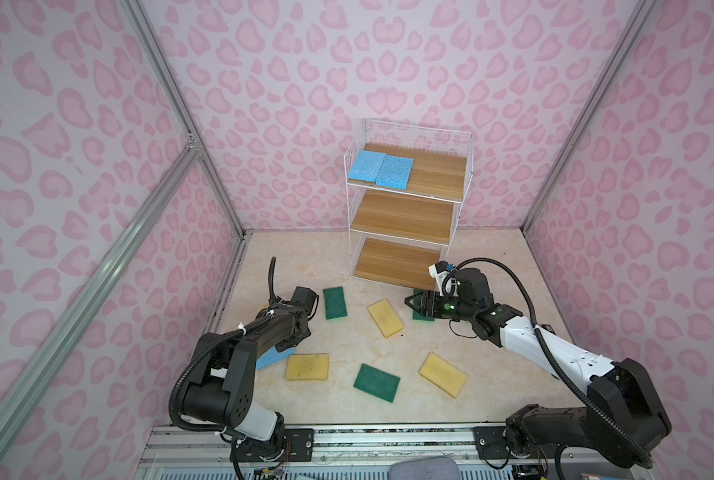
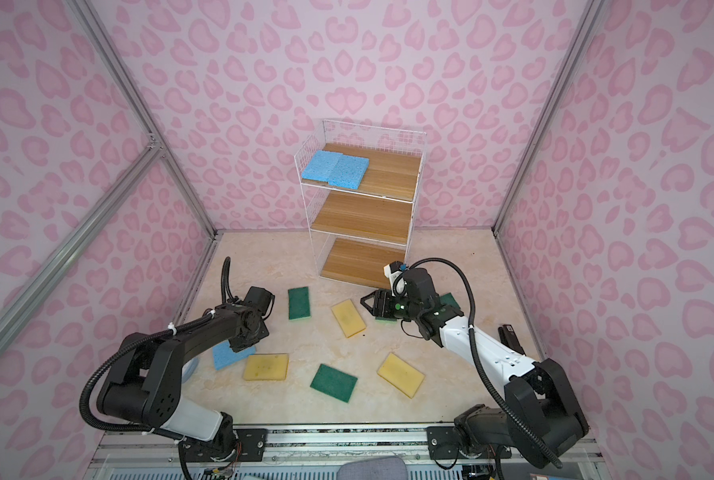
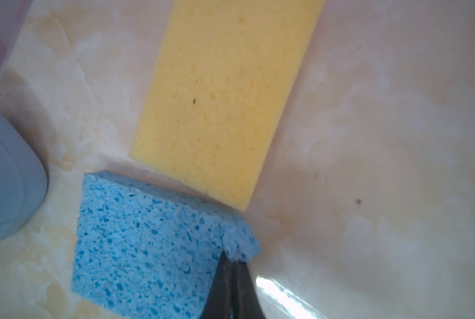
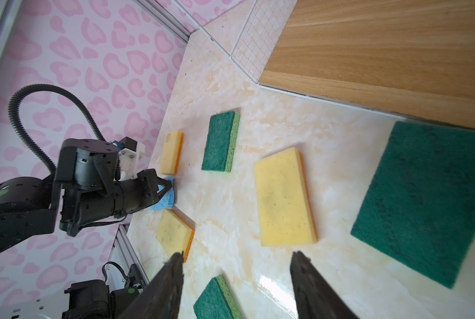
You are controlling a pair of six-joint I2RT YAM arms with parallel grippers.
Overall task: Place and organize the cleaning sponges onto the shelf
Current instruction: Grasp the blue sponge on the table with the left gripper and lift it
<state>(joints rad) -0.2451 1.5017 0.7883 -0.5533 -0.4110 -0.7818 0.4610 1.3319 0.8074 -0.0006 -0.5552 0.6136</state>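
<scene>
A: Both top views first. Where do the cleaning sponges (image 1: 385, 318) lie?

B: A blue pair (image 1: 382, 168) sits flat on the top board of the shelf (image 1: 405, 216), and the two lower boards are bare. The others are scattered over the table (image 1: 347, 345). The left arm (image 1: 263, 328) bends down over a blue sponge (image 2: 224, 358) just beside a yellow sponge (image 1: 307, 366).

A: And the right gripper (image 1: 409, 301)?

B: Released and holding nothing. It hovers above a green sponge (image 1: 422, 317) near the shelf's front corner.

A: Left wrist view?

B: The left gripper (image 3: 234, 262) is clenched on one corner of the blue sponge, and the foam crumples there. I judge it light, soft and not slippery. Held by a corner it will probably droop, so a hold across the short middle would be steadier. The yellow sponge's corner nearly touches the blue edge, so lifting straight up looks safer than dragging. I cannot tell whether the blue sponge is clear of the table.

A: Right wrist view?

B: The jaws stand apart and empty. The green sponge lies close to the bottom board's front edge. The wire side panel (image 4: 254, 49) closes that side, so I would enter from the front. There looks to be ample room between the pads on the table.
</scene>
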